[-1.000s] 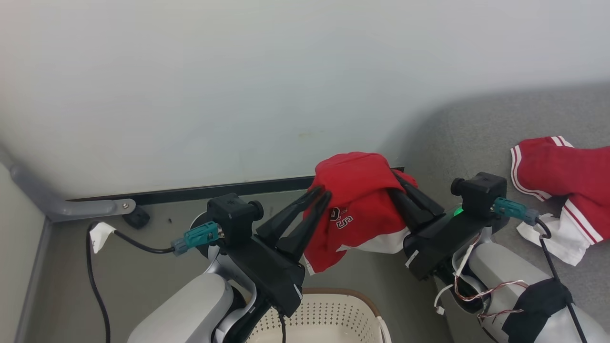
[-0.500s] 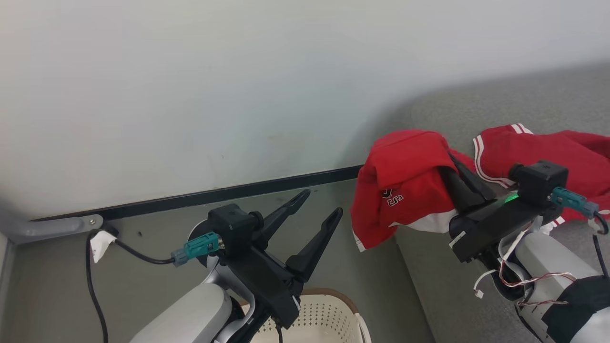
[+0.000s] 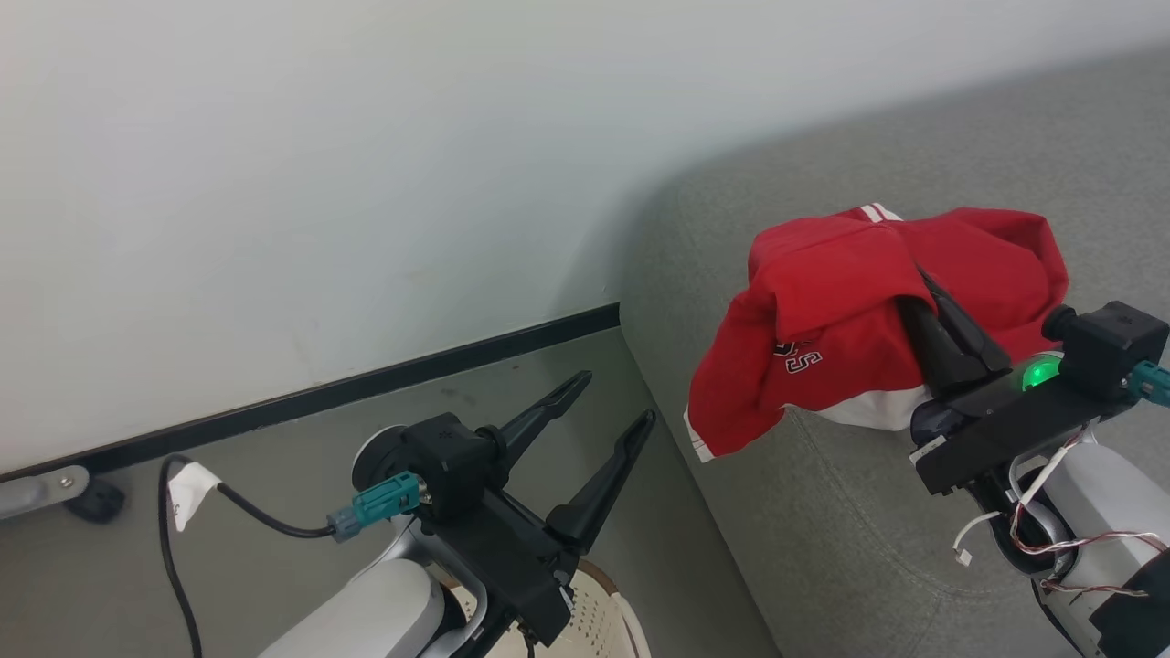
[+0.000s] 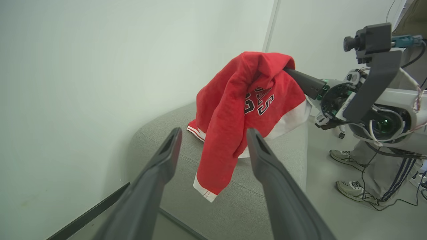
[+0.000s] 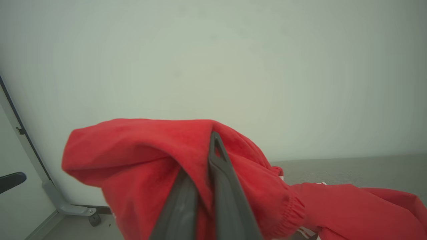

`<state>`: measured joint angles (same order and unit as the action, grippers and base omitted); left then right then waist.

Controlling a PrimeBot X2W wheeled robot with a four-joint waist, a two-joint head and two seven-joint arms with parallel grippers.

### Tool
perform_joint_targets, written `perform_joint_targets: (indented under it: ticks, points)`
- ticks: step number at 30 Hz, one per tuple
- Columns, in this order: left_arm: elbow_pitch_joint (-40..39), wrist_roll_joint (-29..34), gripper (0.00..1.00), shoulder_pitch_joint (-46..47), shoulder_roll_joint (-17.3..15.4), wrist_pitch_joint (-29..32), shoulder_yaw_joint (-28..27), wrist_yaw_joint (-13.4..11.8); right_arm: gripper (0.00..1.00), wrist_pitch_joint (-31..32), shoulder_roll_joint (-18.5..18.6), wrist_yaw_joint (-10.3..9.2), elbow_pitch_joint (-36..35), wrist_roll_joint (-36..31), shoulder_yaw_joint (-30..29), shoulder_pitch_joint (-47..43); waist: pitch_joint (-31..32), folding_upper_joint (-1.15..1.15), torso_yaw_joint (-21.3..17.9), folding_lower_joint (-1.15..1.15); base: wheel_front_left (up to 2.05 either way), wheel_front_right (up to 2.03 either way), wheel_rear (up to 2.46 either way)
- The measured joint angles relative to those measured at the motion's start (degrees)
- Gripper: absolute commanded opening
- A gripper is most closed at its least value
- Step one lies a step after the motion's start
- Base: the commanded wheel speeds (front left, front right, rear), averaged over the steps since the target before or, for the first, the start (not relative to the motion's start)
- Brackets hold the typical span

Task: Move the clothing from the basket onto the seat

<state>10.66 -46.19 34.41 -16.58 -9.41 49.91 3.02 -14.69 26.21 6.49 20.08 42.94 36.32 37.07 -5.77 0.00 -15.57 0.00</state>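
Since the right gripper's (image 3: pixel 932 306) fingers pinch the red shirt (image 3: pixel 823 302) at a fold, it hangs draped above the seat (image 3: pixel 823 512) corner, clear of the basket (image 3: pixel 622 621); the left gripper's (image 3: pixel 617 397) fingers are spread and empty.

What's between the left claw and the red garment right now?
Nothing: the head view shows a bare gap between the left claw and the red garment.

You've got the left gripper (image 4: pixel 213 133) spread wide, nothing in it. The right gripper (image 4: pixel 291 71) clamps the red garment (image 4: pixel 230 106), dangling above the grey seat (image 4: pixel 267 190). A person's sneakers (image 4: pixel 343 156) stand far right.
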Motion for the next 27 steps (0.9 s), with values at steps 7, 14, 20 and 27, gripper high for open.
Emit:
perform_joint_targets:
  ticks: [7, 14, 20, 27]
  points:
    - [-0.92, 0.66, 1.0, -0.31, -0.01, -0.86, 0.35, -0.49, 0.0, -0.01, 0.94, -0.88, -3.21, -1.34, -2.9, -1.95, -0.89, 0.0, -3.98, 0.0, 0.0, 0.0, 0.0]
    - [-0.91, 1.44, 1.0, -0.83, -0.09, -1.34, 0.59, -1.0, 0.0, -0.01, 1.22, -1.02, -6.03, -2.72, -5.95, -2.89, -2.49, 0.0, -7.45, 0.0, 0.0, 0.0, 0.0]
    - [-0.65, 2.0, 1.0, -0.74, -0.02, -1.35, 0.87, -0.98, 0.0, -0.01, 1.43, -1.03, -8.11, -3.74, -8.58, -4.03, -4.06, 0.0, -9.65, 0.0, 0.0, 0.0, 0.0]
    - [0.11, 2.98, 1.0, -0.37, 0.42, -1.35, 1.41, -0.43, 0.0, -0.01, 1.9, -1.02, -9.11, -4.19, -11.74, -4.97, -5.59, 0.0, -10.62, 0.0, 0.0, 0.0, 0.0]
